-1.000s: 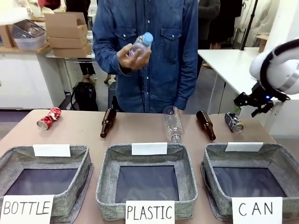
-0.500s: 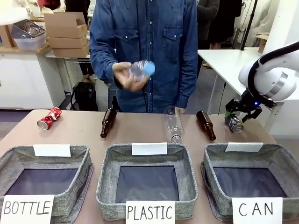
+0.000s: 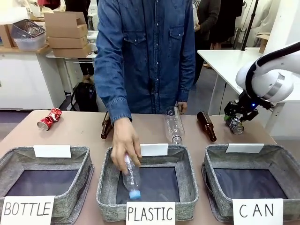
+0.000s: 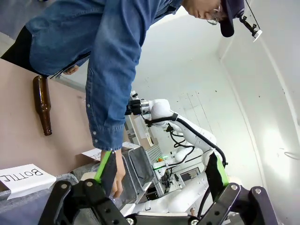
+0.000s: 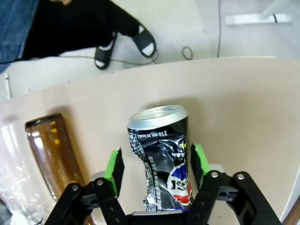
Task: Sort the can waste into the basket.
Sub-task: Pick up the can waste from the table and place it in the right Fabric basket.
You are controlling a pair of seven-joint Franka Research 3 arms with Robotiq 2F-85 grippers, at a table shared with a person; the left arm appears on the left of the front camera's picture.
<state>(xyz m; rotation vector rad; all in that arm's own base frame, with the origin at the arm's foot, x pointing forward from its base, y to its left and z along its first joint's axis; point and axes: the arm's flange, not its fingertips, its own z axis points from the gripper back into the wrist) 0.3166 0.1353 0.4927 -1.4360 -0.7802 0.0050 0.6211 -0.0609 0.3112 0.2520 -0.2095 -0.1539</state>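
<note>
Now straddling dark can [image 5: 158, 145] at far right edge of surface [image 3: 79, 133] with right gripper [image 5: 155, 164], parted, pads flanking crumpled sides ready to pinch; nothing clamped yet. Left gripper [image 4: 160, 161] spread wide, empty. Basket [image 3: 209, 171] waiting at near right corner.

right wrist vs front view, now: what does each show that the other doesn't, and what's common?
Right wrist: the dark can sits between the open jaws of the right gripper, "210 ml" print legible. Front: the CAN basket, the red can far left, a person's hand holding a plastic bottle down in the PLASTIC basket. Both: the dark can and the brown bottle beside it.
</note>
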